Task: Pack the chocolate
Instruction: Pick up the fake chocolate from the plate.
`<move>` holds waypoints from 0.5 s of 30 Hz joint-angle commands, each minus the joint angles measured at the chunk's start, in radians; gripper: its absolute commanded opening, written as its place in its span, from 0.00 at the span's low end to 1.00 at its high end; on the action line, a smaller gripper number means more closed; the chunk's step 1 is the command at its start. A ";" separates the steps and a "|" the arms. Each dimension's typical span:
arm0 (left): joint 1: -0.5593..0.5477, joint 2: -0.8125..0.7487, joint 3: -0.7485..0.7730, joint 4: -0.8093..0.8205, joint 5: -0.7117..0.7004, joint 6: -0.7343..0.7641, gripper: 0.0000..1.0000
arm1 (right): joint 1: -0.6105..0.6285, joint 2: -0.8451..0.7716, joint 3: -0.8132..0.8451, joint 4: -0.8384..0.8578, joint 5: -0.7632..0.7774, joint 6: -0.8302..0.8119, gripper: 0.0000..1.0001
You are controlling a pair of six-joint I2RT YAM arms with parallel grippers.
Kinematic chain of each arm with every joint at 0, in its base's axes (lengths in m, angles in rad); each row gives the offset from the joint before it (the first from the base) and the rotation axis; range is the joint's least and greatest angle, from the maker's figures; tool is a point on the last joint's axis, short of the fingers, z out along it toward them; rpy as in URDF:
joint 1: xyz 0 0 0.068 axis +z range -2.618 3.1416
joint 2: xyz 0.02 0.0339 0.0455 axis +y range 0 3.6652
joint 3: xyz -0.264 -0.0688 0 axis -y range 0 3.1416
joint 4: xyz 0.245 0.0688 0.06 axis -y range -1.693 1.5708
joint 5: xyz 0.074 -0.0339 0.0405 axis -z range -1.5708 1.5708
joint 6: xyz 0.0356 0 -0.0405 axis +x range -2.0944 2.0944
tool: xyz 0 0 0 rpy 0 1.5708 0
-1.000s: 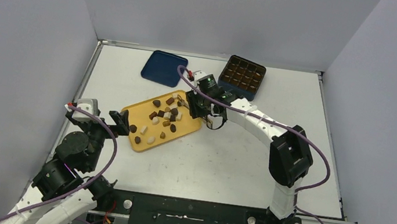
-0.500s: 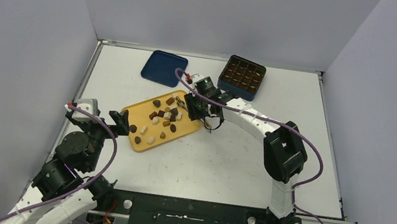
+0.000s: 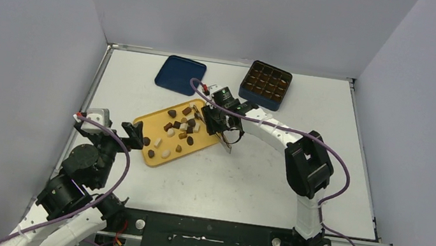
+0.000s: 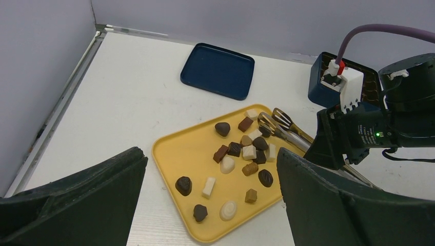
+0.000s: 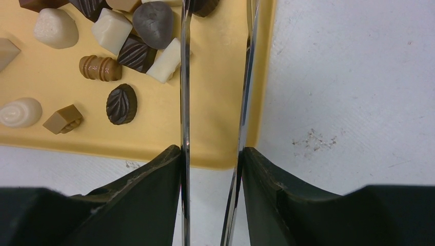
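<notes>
Pinching metal tongs [image 5: 185, 77], right gripper [image 5: 211, 151] hangs over the yellow tray [image 4: 179, 154] where the chocolate [image 4: 249, 152] lies loose, left gripper [image 4: 210, 159] spread wide beside it; pieces look light, smooth, brittle, so nip each gently across its sides

The chocolate [image 4: 249, 152] is dark brown, caramel brown and white on a plain yellow tray [image 4: 179, 154]; one dark piece [image 5: 121, 104] bears a leaf-vein pattern, and one caramel piece [image 5: 101, 67] is ribbed. The lid [image 4: 218, 70] is dark blue, and the box [image 3: 265, 84] is dark blue with a brown grid. The tongs [image 4: 293, 136] are metallic and the table [image 3: 247, 172] is white.
</notes>
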 commanded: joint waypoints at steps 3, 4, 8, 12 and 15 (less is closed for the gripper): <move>0.007 0.014 -0.001 0.052 0.015 0.015 0.97 | 0.010 -0.050 0.019 0.026 -0.010 0.010 0.43; 0.007 0.015 0.000 0.049 0.017 0.014 0.97 | 0.010 -0.056 0.013 0.030 -0.010 0.010 0.43; 0.007 0.018 0.002 0.045 0.016 0.011 0.97 | 0.010 -0.066 0.011 0.017 -0.012 0.011 0.43; 0.007 0.023 0.000 0.050 0.015 0.011 0.97 | 0.009 -0.057 0.026 -0.002 -0.018 0.004 0.43; 0.010 0.029 0.002 0.047 0.016 0.008 0.97 | 0.010 -0.048 0.044 -0.021 -0.037 0.004 0.43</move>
